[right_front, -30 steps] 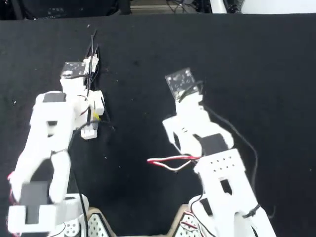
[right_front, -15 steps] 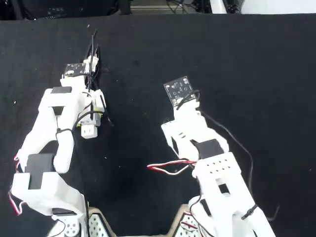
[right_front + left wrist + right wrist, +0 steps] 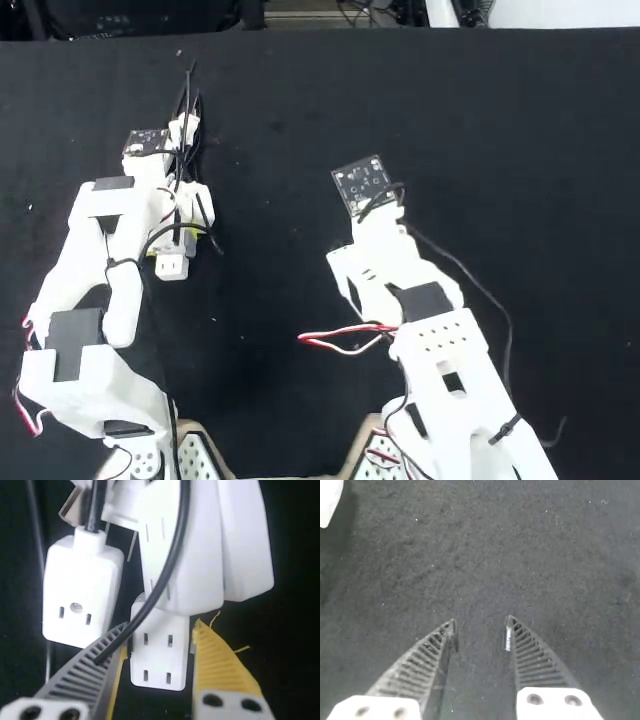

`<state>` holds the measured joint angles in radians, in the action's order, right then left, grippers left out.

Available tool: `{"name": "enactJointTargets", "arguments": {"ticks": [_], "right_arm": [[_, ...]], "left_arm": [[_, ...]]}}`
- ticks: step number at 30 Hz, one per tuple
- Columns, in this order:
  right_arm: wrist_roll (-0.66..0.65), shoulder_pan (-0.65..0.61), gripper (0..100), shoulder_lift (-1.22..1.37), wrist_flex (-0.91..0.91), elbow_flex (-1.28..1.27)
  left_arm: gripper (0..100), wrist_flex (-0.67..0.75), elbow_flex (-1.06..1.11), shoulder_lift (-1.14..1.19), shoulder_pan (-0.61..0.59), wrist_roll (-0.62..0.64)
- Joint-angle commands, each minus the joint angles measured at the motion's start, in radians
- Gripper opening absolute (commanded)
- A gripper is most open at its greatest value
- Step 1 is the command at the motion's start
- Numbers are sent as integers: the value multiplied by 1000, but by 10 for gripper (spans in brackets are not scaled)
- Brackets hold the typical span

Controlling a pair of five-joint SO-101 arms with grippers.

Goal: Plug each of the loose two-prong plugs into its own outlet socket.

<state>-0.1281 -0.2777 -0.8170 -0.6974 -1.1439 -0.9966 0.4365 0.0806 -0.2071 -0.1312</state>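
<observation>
Left end effector point(image 3: 160, 626) is closed on white socket block point(image 3: 160, 666), slots empty. Just beside it, corded socket point(image 3: 82, 600), also empty. Beyond, prob. plug prongs point(image 3: 70, 507), loose. Right end effector point(image 3: 480, 625) is open above table point(image 3: 530, 540). All plugging seems left to do.

Table point(image 3: 520, 130): black, finely speckled. Left arm point(image 3: 100, 260), right arm point(image 3: 440, 350): white with black panels. Socket point(image 3: 160, 652), outlet block point(image 3: 82, 597), big block point(image 3: 200, 545): white. Cord point(image 3: 186, 510): black. Left gripper point(image 3: 159, 625): one finger point(image 3: 82, 672) grey, other yellow, both ribbed. Right gripper point(image 3: 480, 630): dark grey, ribbed. Wires point(image 3: 340, 335): red, white.
</observation>
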Motion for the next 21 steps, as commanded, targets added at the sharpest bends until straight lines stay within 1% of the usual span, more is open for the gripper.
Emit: {"name": "enactJointTargets", "arguments": {"ticks": [1,3,5,7,9,11,17,21], "right_arm": [[-3,-11,149,-24,26,-10],[-3,-11,149,-24,28,-12],[-3,-11,149,-24,26,-12],[-3,-11,149,-24,28,-10],[-3,-11,149,-24,29,-8],[-3,-11,149,-24,29,-8],[-3,-11,149,-24,25,-10],[-3,-11,149,-24,25,-10]], "left_arm": [[123,-51,5,-11,-42,-38],[102,-124,-22,-11,-62,-92],[110,-224,-64,-11,-85,-143],[137,-305,-104,-11,-104,-187],[186,-334,-122,-11,-122,-232],[220,-336,-130,-11,-142,-279],[216,-328,-116,2,-165,-416],[216,-195,-38,25,-180,-427]]}}
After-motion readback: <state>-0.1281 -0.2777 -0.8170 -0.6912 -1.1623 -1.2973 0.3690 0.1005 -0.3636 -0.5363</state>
